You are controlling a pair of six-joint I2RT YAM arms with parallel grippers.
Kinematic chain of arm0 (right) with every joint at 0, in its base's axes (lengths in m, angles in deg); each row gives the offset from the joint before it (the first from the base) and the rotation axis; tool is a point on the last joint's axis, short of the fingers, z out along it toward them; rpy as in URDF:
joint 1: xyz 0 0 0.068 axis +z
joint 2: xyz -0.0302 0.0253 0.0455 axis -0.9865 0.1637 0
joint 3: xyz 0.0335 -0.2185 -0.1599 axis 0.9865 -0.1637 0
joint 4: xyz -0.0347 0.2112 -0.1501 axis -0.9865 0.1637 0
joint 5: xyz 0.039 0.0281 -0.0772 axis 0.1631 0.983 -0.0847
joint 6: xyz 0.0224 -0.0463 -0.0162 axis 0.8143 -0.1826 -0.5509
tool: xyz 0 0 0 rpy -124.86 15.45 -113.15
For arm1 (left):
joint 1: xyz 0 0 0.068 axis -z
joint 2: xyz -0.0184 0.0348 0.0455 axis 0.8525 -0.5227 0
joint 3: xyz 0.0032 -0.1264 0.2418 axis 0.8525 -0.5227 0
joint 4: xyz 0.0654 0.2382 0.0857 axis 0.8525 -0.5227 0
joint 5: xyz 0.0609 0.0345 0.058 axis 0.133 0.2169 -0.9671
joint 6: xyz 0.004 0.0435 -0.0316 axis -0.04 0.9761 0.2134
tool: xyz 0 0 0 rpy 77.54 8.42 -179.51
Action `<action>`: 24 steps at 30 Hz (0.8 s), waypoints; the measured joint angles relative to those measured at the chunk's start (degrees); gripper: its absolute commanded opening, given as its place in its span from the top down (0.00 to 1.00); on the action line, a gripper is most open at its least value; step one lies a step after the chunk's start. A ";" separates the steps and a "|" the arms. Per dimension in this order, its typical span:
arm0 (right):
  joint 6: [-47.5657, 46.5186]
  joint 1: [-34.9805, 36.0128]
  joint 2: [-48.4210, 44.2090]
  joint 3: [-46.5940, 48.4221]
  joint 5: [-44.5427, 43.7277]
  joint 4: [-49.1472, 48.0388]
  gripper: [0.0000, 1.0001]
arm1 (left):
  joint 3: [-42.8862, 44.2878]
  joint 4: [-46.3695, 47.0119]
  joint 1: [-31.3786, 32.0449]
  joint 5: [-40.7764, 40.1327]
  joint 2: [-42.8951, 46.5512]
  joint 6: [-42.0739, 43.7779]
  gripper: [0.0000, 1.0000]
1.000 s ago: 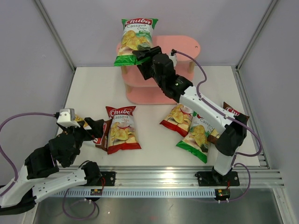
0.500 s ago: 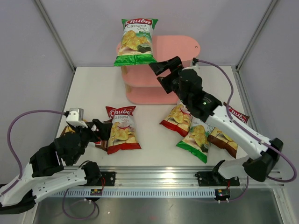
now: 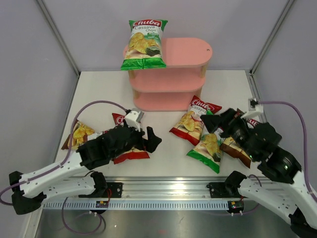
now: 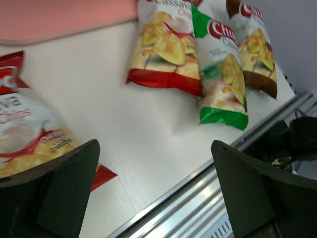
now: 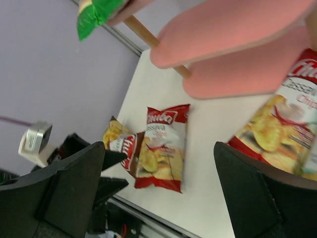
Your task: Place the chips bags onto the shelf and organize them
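Atop shelf (image 3: 185, 49), one green bag (image 3: 145, 44); five bags (image 3: 189, 121) on table (image 3: 163, 144); left tool (image 4: 154, 144), right tool (image 5: 159, 145) spread

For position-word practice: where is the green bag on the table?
Top view, right side: the green bag lies near the front edge, between a red bag and a brown bag.

I see a green bag (image 3: 144, 44) lying atop the pink shelf (image 3: 190, 49), overhanging its left end. In front of the shelf, a red bag (image 3: 190, 121), second green bag (image 3: 208, 148) and brown bag (image 3: 238, 148) lie overlapping to the right. A second red bag (image 5: 163, 146) and second brown bag (image 5: 120, 140) lie to the left.
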State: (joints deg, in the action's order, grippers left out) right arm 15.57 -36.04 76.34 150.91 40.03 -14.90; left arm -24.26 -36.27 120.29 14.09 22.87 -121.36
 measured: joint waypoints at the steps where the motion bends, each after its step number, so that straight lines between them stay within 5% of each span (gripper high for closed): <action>1: -0.57 0.00 -3.52 -1.73 -0.13 2.49 0.01 | 0.00 2.08 0.00 2.03 -2.75 0.07 0.01; 10: 0.46 0.04 -28.17 -4.81 2.36 19.21 0.01 | 5.07 13.20 0.17 18.75 -26.73 0.09 0.01; 24: 6.38 0.04 -36.89 0.52 7.74 26.84 0.01 | 22.16 18.36 1.27 30.03 -57.66 -4.24 0.01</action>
State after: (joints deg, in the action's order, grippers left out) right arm 21.96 -36.00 39.45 151.44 47.77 11.94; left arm -2.10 -17.91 121.55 44.12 -34.78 -125.60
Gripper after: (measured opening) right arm 0.993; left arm 0.988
